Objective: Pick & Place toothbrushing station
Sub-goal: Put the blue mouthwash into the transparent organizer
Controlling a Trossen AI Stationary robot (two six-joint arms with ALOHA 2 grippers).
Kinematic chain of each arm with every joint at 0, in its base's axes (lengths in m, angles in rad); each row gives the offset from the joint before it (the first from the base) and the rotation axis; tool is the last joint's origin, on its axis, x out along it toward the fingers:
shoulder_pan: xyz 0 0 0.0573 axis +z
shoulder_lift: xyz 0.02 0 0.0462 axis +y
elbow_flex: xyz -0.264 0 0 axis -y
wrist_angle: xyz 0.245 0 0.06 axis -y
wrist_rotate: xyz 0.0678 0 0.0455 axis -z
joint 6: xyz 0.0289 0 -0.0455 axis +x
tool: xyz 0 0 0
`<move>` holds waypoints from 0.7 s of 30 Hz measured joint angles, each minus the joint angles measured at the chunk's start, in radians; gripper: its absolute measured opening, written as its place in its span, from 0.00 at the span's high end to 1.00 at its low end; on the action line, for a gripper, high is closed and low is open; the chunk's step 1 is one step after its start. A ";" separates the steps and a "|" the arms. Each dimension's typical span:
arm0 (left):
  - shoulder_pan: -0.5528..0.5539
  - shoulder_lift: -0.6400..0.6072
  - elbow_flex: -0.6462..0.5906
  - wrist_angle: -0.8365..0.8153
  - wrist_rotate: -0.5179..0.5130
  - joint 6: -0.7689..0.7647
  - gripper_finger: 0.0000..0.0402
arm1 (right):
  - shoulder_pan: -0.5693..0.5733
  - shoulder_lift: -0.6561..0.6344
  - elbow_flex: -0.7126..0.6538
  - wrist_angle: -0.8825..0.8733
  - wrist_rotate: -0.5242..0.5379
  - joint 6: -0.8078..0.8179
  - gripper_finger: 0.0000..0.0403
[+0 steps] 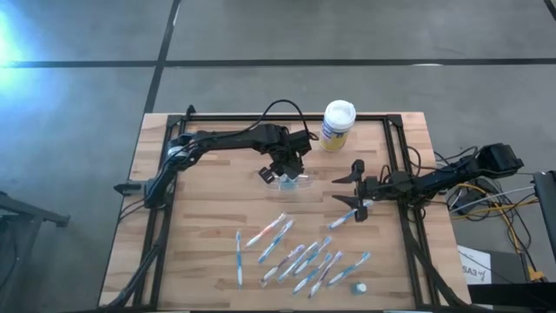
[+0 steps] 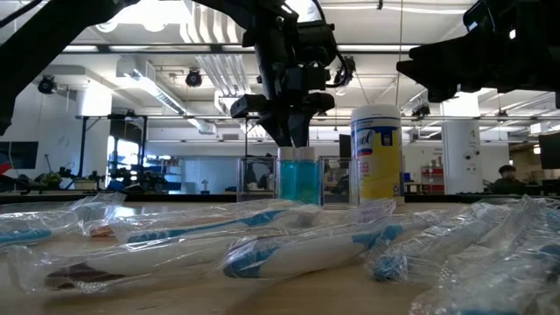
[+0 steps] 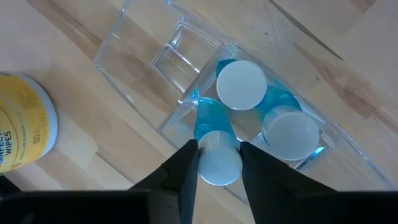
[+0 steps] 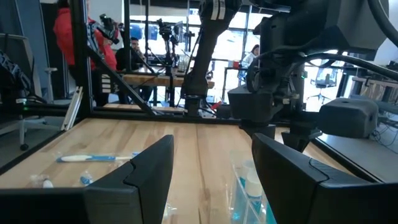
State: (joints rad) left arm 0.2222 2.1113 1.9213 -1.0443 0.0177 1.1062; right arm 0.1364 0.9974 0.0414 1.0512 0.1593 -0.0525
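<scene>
Near the worktop's far edge: the left tool (image 1: 287,170) hangs point-down over the small clear plastic holder (image 1: 289,181), which stands toward the middle of that edge, just beside the tall white-lidded canister with a yellow label (image 1: 337,125).
Step in hand: judged from the left wrist view, seating a small teal tube with a white cap (image 3: 217,163) in the holder's compartment, where two like tubes (image 3: 241,85) already stand upright.
Left tool grip: its fingers flank the white cap closely; whether they clench it or have let go cannot be told.
Doing it well: keep the tube upright, part the fingers only slightly, then lift straight up so neither neighbour nor the light holder is dragged.
Right tool (image 1: 358,184): released, jaws partly open, well above a wrapped toothbrush (image 1: 349,214) toward the worktop's right edge.
Holder's look: thin, see-through, divided into cells, the one beside the tubes empty.
Remaining set: slim white-and-blue toothbrushes in clear wrappers (image 1: 300,257) lie scattered along the near edge, with one loose teal-capped tube (image 1: 359,287) toward the near right corner.
</scene>
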 joint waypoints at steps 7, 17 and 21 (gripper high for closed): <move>0.000 0.000 0.000 0.007 -0.001 -0.002 0.61 | 0.001 0.000 0.000 0.000 0.000 0.001 0.47; -0.003 0.000 0.031 -0.012 -0.039 -0.038 0.60 | 0.001 0.000 0.000 0.000 0.000 0.003 0.47; -0.005 -0.001 0.071 -0.098 -0.052 -0.070 0.60 | 0.001 0.000 0.000 0.000 0.000 0.003 0.47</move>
State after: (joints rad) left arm 0.2176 2.1105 1.9923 -1.1425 -0.0341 1.0359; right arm 0.1371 0.9975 0.0413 1.0512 0.1589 -0.0490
